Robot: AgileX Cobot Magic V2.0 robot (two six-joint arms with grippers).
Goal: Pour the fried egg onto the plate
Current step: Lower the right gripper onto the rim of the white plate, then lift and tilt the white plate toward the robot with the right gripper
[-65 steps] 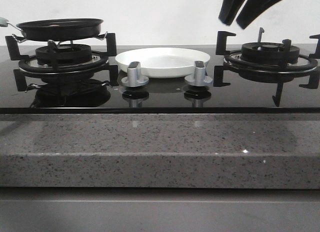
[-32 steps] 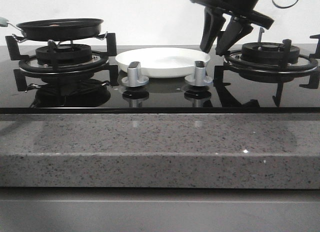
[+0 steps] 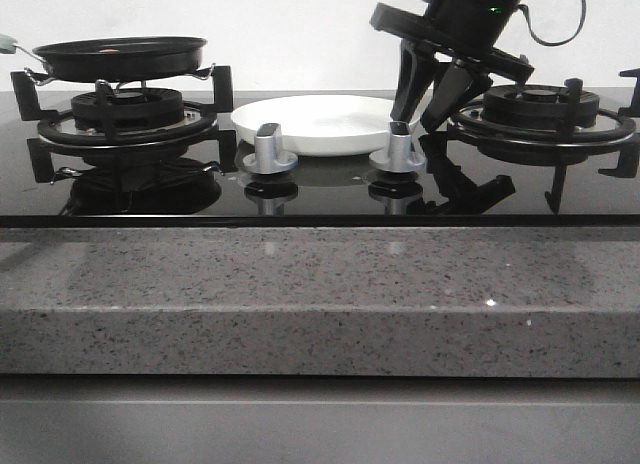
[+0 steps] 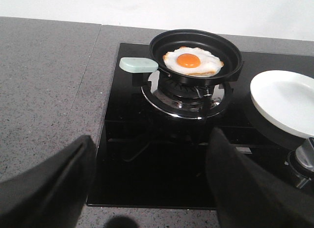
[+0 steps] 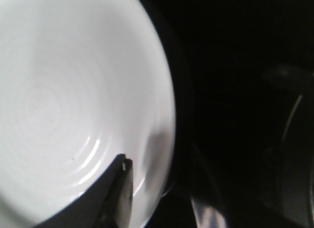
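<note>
Here, right gripper (image 3: 428, 112) jaws parted over plate (image 3: 320, 122) rim, holding nothing

A black frying pan (image 3: 120, 56) with a pale green handle (image 4: 139, 65) is seated on the left burner (image 3: 125, 112) of a glossy black hob (image 3: 320, 189). Two silver knobs (image 3: 269, 149) are set near its front edge, above a speckled grey countertop (image 3: 320, 284).

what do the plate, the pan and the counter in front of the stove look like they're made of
The plate looks like glazed white ceramic or melamine: smooth, with glossy highlights and faint concentric rings in the right wrist view. The pan seems to be metal with a matte black, likely non-stick coating, and its pale green handle looks plastic. The counter appears to be speckled grey stone or quartz composite.
</note>
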